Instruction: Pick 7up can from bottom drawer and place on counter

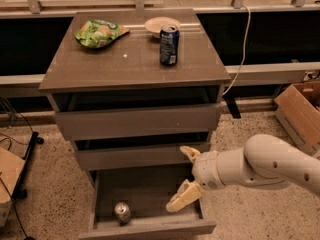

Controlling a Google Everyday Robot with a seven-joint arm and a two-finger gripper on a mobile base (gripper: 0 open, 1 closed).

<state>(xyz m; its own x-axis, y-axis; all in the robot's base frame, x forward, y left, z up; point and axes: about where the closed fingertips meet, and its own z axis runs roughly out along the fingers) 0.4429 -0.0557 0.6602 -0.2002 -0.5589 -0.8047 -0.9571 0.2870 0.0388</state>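
Now the gripper hung over the right side of the open bottom drawer, its fingers spread wide. The 7up can stood at the drawer's front left, apart from the gripper. The counter held a blue can, a green bag and a bowl.

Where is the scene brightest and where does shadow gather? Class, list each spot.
Camera view: the counter carries a soft sheen beside the blue can; shadow fills the gaps above the upper drawers; the 7up can glints on top in the dim bottom drawer; the pale open gripper hangs over that drawer's right side.
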